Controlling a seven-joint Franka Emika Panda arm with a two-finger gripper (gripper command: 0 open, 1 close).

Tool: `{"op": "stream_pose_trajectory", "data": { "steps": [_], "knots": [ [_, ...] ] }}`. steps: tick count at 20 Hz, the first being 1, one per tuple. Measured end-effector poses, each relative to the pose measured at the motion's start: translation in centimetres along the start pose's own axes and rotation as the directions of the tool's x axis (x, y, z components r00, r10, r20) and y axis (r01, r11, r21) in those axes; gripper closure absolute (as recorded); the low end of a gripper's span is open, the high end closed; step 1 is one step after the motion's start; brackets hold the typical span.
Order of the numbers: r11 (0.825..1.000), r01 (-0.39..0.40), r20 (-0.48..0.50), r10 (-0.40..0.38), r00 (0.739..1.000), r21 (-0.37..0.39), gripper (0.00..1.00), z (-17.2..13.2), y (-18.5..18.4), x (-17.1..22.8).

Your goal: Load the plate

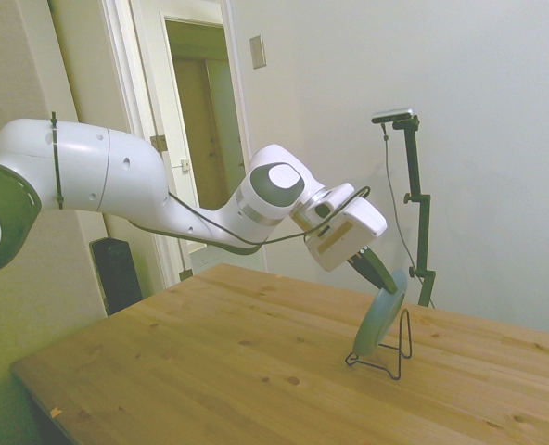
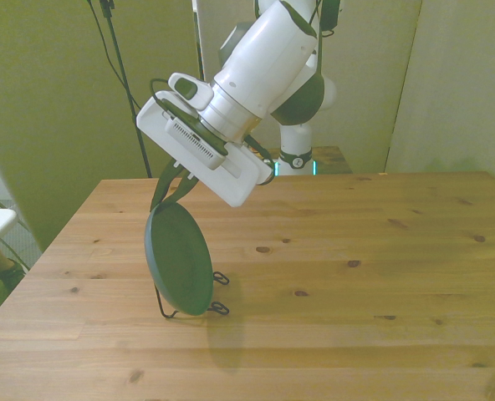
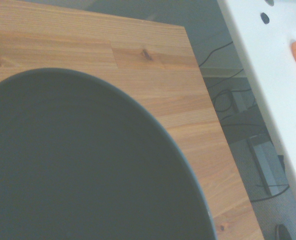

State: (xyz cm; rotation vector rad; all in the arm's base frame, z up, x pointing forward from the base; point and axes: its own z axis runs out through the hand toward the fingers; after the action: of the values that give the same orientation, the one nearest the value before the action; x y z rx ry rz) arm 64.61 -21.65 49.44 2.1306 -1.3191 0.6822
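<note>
Jaws clamped on the plate's [image 2: 179,259] top rim, plate standing on edge in the wire stand [image 1: 392,349].

The gripper [image 2: 170,185] pinches the rim's highest part, directly above the stand; the plate's lower edge sits in the stand's cradle, leaning back against the upright loop, face toward the front view's right. It looks stiff, matte and fairly light, probably ceramic or melamine, so liable to chip if dropped. The thin raised rim is the only sensible hold, and a narrow one: the plate could pivot or slip between the fingers. The light stand on the table [image 2: 381,267] may tip if pushed sideways.
</note>
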Motion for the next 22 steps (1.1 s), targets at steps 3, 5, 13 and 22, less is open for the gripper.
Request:
{"op": "stream_pose_trajectory", "data": {
  "steps": [3,5,13,22],
  "knots": [
    [1.0,0.001,0.0,-0.001,1.0,-0.003,1.0,0.2,-0.1,-0.2],
    [1.0,0.002,0.0,-0.002,1.0,-0.005,1.0,0.3,-0.1,-0.3],
    [1.0,0.007,-0.007,-0.007,1.0,-0.016,0.0,0.9,0.0,-0.5],
    [0.999,0.016,-0.024,-0.017,1.0,-0.034,0.0,1.4,0.2,-0.6]
  ]
}}
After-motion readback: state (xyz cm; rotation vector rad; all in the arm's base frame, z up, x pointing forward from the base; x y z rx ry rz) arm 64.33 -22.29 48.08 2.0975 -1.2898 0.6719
